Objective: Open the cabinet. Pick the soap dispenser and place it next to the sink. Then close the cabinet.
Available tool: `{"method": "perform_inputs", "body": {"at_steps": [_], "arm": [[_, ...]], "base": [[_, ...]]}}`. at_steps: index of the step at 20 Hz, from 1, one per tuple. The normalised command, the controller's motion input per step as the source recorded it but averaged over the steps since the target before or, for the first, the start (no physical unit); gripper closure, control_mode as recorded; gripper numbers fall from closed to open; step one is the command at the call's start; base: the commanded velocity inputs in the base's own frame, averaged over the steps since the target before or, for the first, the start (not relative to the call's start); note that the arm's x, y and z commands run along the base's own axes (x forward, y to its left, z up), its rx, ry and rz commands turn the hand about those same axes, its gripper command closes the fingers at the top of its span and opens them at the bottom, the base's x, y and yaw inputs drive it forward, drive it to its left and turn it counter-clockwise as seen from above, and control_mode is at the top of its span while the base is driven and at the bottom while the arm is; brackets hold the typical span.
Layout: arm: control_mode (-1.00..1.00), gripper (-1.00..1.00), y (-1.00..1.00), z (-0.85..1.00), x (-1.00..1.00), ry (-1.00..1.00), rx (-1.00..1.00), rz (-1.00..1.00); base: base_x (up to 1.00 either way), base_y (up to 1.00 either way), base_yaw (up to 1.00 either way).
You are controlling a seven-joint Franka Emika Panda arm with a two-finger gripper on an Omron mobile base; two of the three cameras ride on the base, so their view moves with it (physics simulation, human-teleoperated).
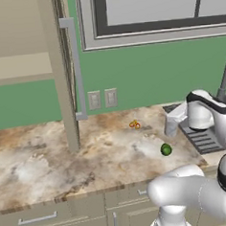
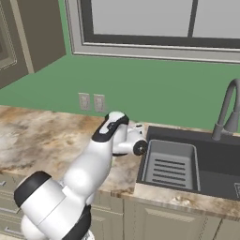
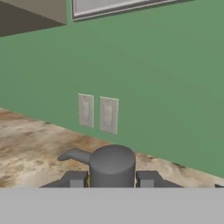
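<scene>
- At the left of the left base view, the wide beige wall cabinet (image 1: 18, 50) is seen with its door (image 1: 64, 75) swung out edge-on over the counter, a long vertical silver bar handle (image 1: 76, 70) on its face and a plain beige shelf inside.
- The mottled brown marble countertop (image 1: 51, 163) is spread beneath it; a small orange item (image 1: 134, 125) and a small green round object (image 1: 166, 149) lie on it, apart from each other.
- Two pale wall outlets (image 3: 97, 113) are set in the green wall behind the counter.
- The small pale grey cylindrical soap dispenser (image 3: 112, 166) is held upright between the two dark fingers of the gripper (image 3: 111, 179), the jaws being narrowed onto its sides; its spout is pointed left in the hand view.
- The dispenser is held over the counter just left of the dark sink basin (image 2: 206, 161), beside the grey ribbed rack (image 2: 168, 166).
- A dark curved faucet (image 2: 227, 110) stands at the right.
</scene>
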Motion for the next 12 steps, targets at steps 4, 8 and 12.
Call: {"method": "perform_inputs", "body": {"at_steps": [4,8,12], "arm": [[-1.00,1.00,-0.20,-0.32,0.17,0.00,0.00,0.00],[-1.00,1.00,-0.19,-0.26,0.23,-0.02,0.00,0.00],[-1.00,1.00,-0.10,-0.32,0.18,0.00,0.00,0.00]], "base": [[0.00,0.00,0.00],[0.00,0.00,0.00],[0.00,0.00,0.00]]}}
